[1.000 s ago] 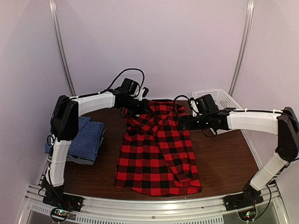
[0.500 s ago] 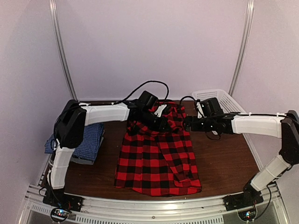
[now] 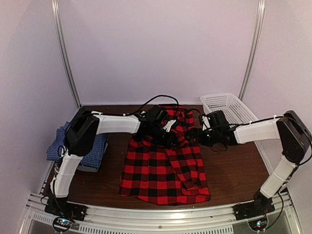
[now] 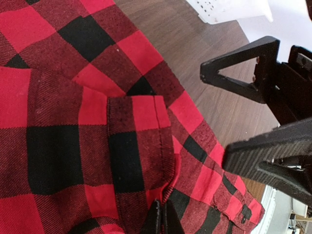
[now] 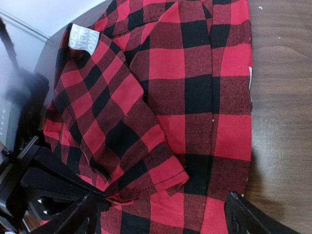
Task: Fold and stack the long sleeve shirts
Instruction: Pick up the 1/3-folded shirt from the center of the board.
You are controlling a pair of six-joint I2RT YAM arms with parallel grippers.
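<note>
Mid-fold at frame centre: left tool pinches the plaid shirt, right tool gapes open, likely needing its own hold next.

The top camera looked down from high behind the near edge over the whole table. Both wrist cameras faced the plaid shirt closely, which all three views shared.

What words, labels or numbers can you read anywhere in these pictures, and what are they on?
White neck label on the red-and-black plaid shirt: a few short lines of printed letters, slightly tilted and too blurred to read with certainty.
No other writing shows in any view.
</note>
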